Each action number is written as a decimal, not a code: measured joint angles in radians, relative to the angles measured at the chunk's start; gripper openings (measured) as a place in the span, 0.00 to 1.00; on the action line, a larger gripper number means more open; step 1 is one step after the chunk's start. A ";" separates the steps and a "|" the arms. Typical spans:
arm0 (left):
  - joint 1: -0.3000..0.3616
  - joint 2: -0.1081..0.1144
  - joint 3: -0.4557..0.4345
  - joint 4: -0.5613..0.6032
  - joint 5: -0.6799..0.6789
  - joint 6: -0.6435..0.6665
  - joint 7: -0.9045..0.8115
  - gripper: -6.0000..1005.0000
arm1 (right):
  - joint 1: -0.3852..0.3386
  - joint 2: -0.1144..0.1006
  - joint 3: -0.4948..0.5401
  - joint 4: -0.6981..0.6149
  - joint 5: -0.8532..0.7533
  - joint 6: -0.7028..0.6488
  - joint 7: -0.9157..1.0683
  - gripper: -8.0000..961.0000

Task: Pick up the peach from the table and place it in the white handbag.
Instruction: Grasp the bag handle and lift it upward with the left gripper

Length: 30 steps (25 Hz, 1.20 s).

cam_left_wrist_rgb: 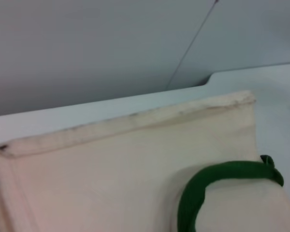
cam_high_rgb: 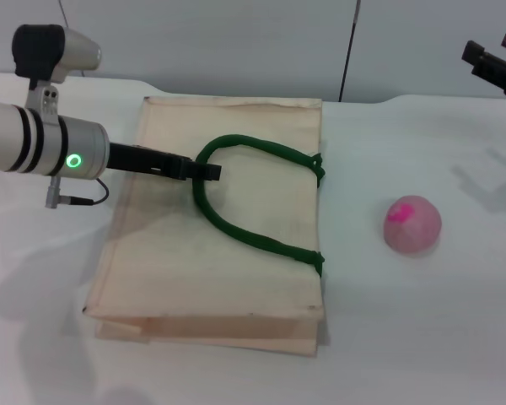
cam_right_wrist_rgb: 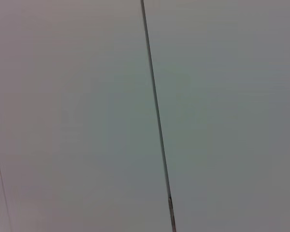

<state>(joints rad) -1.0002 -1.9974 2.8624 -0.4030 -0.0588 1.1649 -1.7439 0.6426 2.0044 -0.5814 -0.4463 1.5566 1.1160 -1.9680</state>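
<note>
The peach, a small pale-pink ball with a magenta patch, lies on the white table to the right of the white handbag. The cream handbag lies flat, with its dark green rope handle looped on top. My left gripper reaches in from the left, its tip at the bend of that handle. The left wrist view shows the handbag's cloth and the green handle. My right gripper is raised at the far right, open and empty, well behind the peach.
The white table runs to a grey wall at the back. The right wrist view shows only that wall and a seam in it.
</note>
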 joint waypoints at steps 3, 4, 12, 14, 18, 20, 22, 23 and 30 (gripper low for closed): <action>-0.006 0.004 0.000 0.026 0.026 -0.022 -0.002 0.65 | 0.001 0.001 0.000 0.000 0.000 0.000 0.000 0.84; -0.010 0.004 0.000 0.034 0.040 -0.033 -0.004 0.65 | 0.001 0.001 0.000 0.000 0.000 0.000 0.000 0.84; -0.022 -0.001 0.000 0.062 0.081 -0.095 -0.009 0.65 | 0.002 0.002 0.000 0.000 0.000 0.002 0.000 0.84; -0.023 -0.002 0.000 0.064 0.086 -0.102 -0.007 0.65 | 0.003 0.002 0.000 0.000 0.000 0.002 0.000 0.84; -0.026 -0.005 0.000 0.071 0.088 -0.127 -0.005 0.65 | 0.004 0.003 0.000 0.000 0.000 0.002 0.000 0.84; -0.027 -0.003 0.000 0.084 0.093 -0.141 -0.004 0.65 | 0.004 0.004 0.000 0.000 0.000 0.002 0.000 0.84; -0.030 0.001 0.000 0.099 0.100 -0.158 -0.006 0.65 | 0.004 0.004 0.000 0.000 0.000 0.003 0.000 0.84; -0.031 0.002 0.000 0.103 0.103 -0.164 -0.008 0.65 | 0.005 0.004 0.000 0.000 0.000 0.003 0.000 0.84; -0.038 0.004 0.000 0.113 0.111 -0.172 -0.010 0.41 | 0.005 0.004 0.000 0.000 0.000 0.004 0.000 0.84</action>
<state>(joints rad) -1.0384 -1.9937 2.8624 -0.2900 0.0526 0.9924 -1.7535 0.6474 2.0088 -0.5814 -0.4463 1.5570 1.1199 -1.9680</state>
